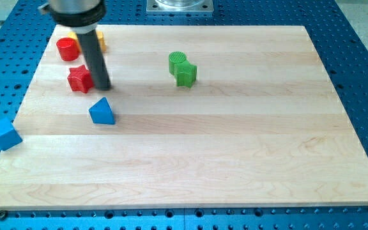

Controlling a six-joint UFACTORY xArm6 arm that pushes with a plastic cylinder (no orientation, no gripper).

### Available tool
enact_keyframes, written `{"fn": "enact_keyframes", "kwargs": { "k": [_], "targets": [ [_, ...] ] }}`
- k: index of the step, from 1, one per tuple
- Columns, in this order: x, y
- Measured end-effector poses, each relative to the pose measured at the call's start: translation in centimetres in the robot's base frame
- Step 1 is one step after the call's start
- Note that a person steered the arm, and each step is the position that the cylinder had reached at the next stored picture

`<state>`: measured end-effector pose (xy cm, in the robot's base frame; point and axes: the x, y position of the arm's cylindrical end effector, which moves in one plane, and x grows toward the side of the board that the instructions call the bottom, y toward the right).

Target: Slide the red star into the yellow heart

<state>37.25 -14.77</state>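
The red star lies near the board's upper left. My tip stands just to the star's right, close to or touching it. The yellow heart is mostly hidden behind the rod, above the star; only small yellow parts show beside the rod. A red cylinder stands up and left of the star.
A blue triangle lies just below my tip. A blue cube sits on the board's left edge. A green cylinder and a green star sit together near the top centre. The wooden board lies on a blue perforated table.
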Motion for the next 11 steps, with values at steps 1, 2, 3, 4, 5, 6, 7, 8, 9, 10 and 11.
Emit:
{"fn": "enact_keyframes", "kwargs": {
  "k": [1, 2, 3, 4, 5, 6, 7, 8, 9, 10, 11],
  "targets": [
    [0.6, 0.2],
    [-1.5, -1.3],
    [0.9, -0.8],
    [2.9, -0.5],
    [3.2, -4.3],
    [-0.2, -2.7],
    [5.1, -5.7],
    [1.0, -6.5],
    [-2.3, -6.2],
    [-4.9, -6.2],
    [-3.2, -0.5]
  ]
}}
